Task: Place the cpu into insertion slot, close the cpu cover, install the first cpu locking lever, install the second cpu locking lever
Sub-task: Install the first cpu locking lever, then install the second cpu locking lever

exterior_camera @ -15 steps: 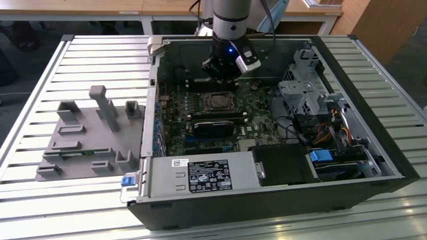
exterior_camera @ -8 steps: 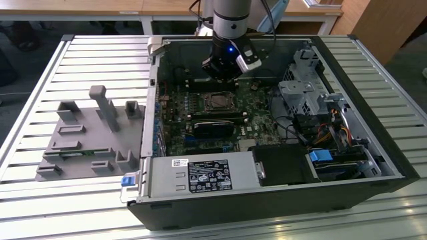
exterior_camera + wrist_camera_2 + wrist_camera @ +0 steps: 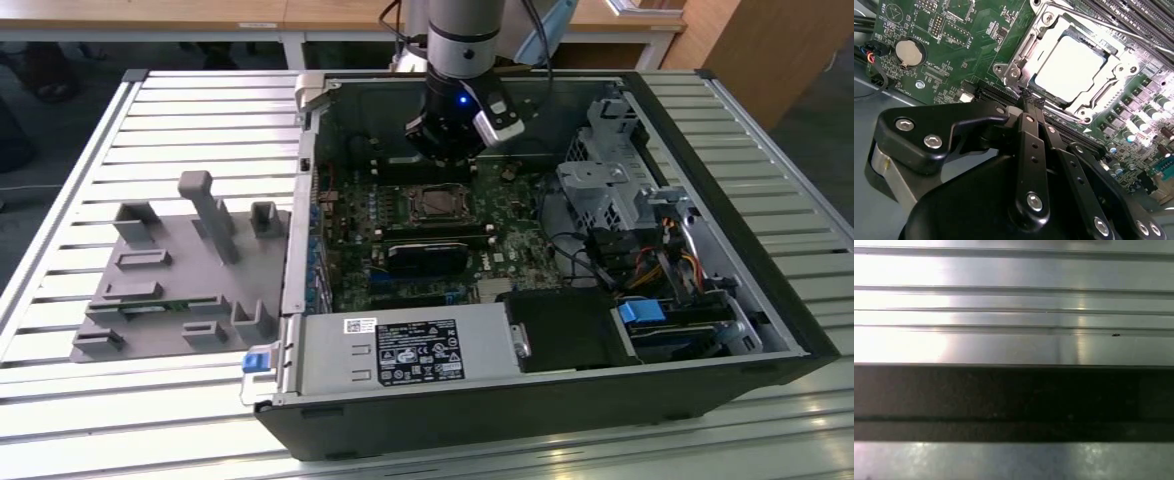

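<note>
One slatted metal counter (image 3: 160, 110) carries an open computer case (image 3: 561, 400), with a grey fixture (image 3: 174, 290) at nine o'clock from it. Inside the case lies the green motherboard (image 3: 949, 55). Just above its socket hangs the claw (image 3: 1030, 100), fingers pressed together. At two o'clock from the tips in the second wrist view, the cpu cover (image 3: 1019, 55) lies flat over the cpu (image 3: 1069, 65).

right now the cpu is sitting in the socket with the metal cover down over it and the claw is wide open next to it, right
Not quite. The cpu does sit in the insertion slot with the cpu cover down around it, but the claw is shut, not wide open: the second wrist view shows its fingers pressed together beside the cover's edge.
</note>
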Action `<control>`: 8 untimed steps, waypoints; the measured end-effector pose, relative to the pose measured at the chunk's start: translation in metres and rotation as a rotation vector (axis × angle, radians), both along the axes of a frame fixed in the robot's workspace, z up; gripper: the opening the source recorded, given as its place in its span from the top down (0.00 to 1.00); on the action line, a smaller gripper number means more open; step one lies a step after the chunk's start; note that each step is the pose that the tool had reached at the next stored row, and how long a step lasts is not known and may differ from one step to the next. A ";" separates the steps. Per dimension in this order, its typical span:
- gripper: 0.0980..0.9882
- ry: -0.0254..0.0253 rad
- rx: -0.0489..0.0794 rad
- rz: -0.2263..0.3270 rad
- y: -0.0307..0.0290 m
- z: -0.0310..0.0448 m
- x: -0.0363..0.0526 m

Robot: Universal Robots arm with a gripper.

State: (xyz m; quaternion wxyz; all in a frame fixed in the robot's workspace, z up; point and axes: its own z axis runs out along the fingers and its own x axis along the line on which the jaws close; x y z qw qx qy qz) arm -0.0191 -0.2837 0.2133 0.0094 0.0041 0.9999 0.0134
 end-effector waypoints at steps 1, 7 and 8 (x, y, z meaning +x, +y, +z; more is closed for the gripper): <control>0.99 -0.0001 0.000 0.000 -0.0003 0.0000 0.0004; 0.99 -0.0001 0.000 0.000 -0.0018 0.0000 0.0011; 0.99 0.0000 0.000 0.000 -0.0022 0.0000 0.0011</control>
